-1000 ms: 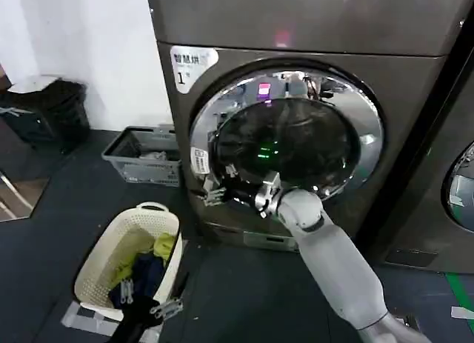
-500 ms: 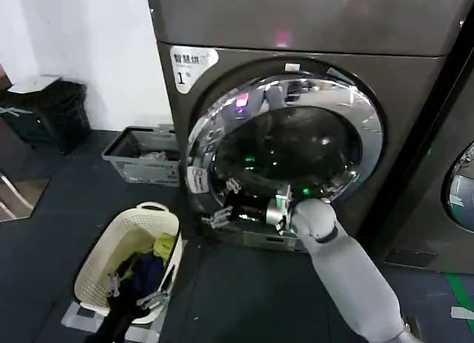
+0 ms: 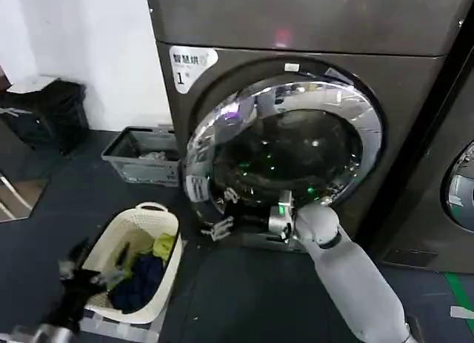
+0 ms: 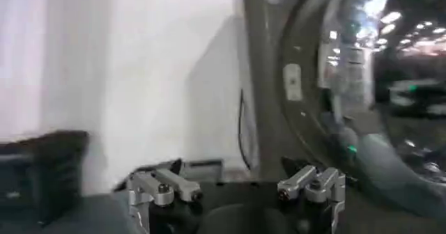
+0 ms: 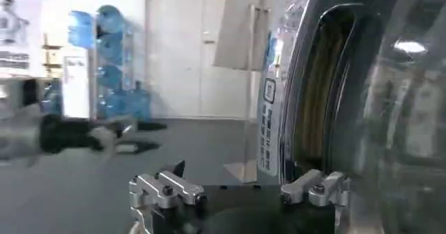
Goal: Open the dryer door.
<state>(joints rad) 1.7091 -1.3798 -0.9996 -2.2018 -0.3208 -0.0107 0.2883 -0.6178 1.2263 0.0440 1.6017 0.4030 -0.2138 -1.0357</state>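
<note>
Reaching low across the front of the dryer [image 3: 415, 84], the right tool [image 3: 222, 226] sits at the lower left rim of the dryer door [image 3: 285, 147], fingers spread and gripping nothing. That door stands slightly ajar, its left edge lifted off the drum mouth. It looks heavy, rigid and hinged, the chrome slick, so the rim edge is probably the best hold. From the right wrist, the gap behind the door [image 5: 327, 96] shows plainly. Down by the laundry basket [image 3: 133, 258] hangs the left tool [image 4: 240, 190], jaws apart and empty.

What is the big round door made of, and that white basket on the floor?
The dryer door: its rim looks like shiny chrome, mirroring the room, and its dark centre looks like tinted glass. The basket looks like matte white plastic, holed like a grid.
</note>
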